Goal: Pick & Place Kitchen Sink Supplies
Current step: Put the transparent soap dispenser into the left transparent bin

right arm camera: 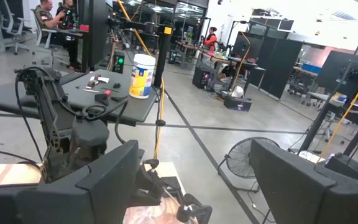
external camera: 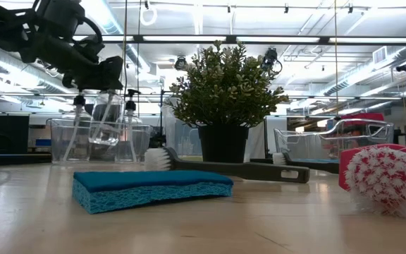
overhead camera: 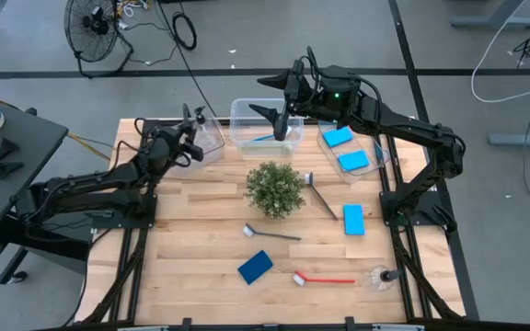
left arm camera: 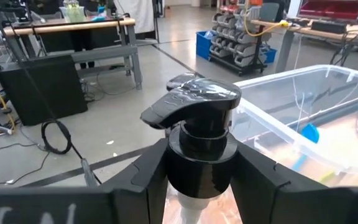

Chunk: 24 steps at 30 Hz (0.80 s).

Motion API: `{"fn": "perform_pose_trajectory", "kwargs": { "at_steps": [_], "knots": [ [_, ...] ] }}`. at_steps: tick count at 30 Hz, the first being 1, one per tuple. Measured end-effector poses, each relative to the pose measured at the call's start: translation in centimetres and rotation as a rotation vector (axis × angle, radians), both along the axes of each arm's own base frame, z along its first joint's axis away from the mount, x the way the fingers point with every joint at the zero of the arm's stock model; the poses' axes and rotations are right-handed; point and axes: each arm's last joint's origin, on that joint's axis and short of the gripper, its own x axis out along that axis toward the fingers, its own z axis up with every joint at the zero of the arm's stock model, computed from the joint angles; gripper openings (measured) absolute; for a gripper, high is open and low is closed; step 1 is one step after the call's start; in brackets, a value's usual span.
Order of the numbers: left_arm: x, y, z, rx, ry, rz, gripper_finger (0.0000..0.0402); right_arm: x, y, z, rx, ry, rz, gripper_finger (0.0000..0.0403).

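My left gripper is over the left clear bin and is shut on a small clear bottle with a black pump cap. Two more bottles stand in that bin. My right gripper hangs open above the middle bin and holds nothing. On the table lie two blue sponges, two dark grey brushes, a red brush and one bottle. My left gripper pinches the bottle by the black collar just under the pump head, one finger on each side. The fingers come from the side. The bottle hangs upright below them between the left bin's walls.
A bushy green plant in a dark pot stands mid-table. The right bin holds two blue sponges. A blue brush lies in the middle bin. Bare wood shows on the table's left half.
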Motion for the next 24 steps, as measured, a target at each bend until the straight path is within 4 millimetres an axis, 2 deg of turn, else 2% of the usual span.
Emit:
{"fn": "perform_pose_trajectory", "kwargs": {
  "at_steps": [10, 17, 24],
  "knots": [
    [0.23, -0.09, -0.10, -0.039, -0.047, -0.070, 0.0148, 0.00, 0.00, 0.00, 0.000, 0.000, 0.000, 0.0311],
    [0.19, -0.05, -0.13, -0.037, -0.037, -0.064, 0.0157, 0.00, 0.00, 0.00, 0.000, 0.000, 0.000, 0.0311],
    [0.15, -0.19, -0.21, -0.040, -0.023, -0.061, 0.0147, 0.00, 0.00, 0.00, 0.000, 0.000, 0.000, 0.0311]
  ]
}}
